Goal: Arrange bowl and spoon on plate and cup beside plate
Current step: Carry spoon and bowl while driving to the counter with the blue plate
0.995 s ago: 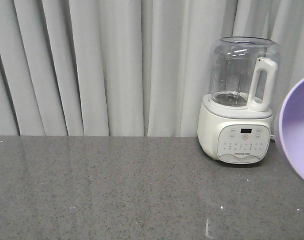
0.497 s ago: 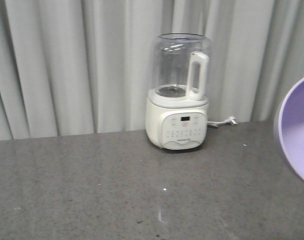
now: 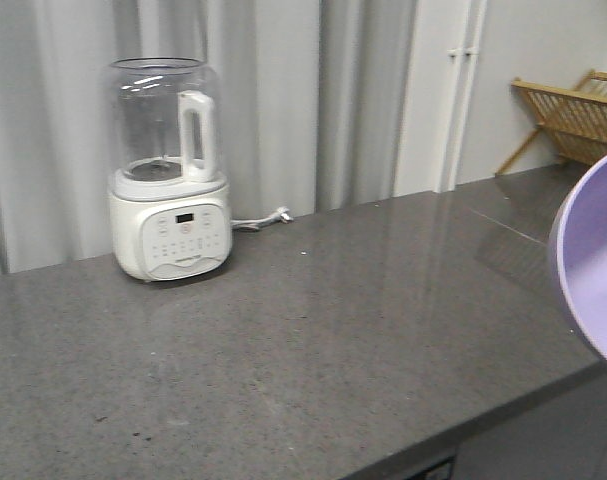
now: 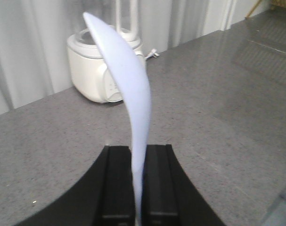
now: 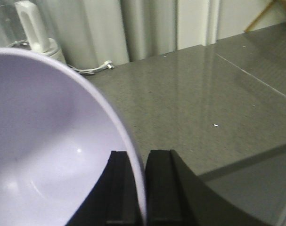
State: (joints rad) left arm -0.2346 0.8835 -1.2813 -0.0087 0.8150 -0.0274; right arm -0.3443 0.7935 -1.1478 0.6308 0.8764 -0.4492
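The left gripper (image 4: pixel 137 157) is clamping the pale blue plate (image 4: pixel 128 80) by its edge. Its two black fingers (image 4: pixel 117 183) are pressing against either face, and the plate is standing on edge and rising toward 12 o'clock in the left wrist view, curving slightly as it goes. It is being held in the air above the grey counter (image 3: pixel 333 330), not resting on it.

The right gripper (image 5: pixel 138 162) is pinching the lavender bowl (image 5: pixel 48 141) at its rim, with one finger inside the wall and the other outside. The bowl is tilting so that its open hollow is filling the right wrist view from 7 to 10 o'clock. In the front view only a slice of the bowl is showing, at the 3 o'clock edge, again off the counter surface.

A white blender (image 3: pixel 171 200) with a clear jug and a white handle is sitting on the counter at about 10 o'clock in the front view, close to the grey curtain (image 3: pixel 63 80) hanging behind it. Its white cord (image 3: pixel 263 220) is lying on the counter just beside it toward 3 o'clock. A wooden rack (image 3: pixel 573 115) is leaning at about 2 o'clock, well apart from the blender.
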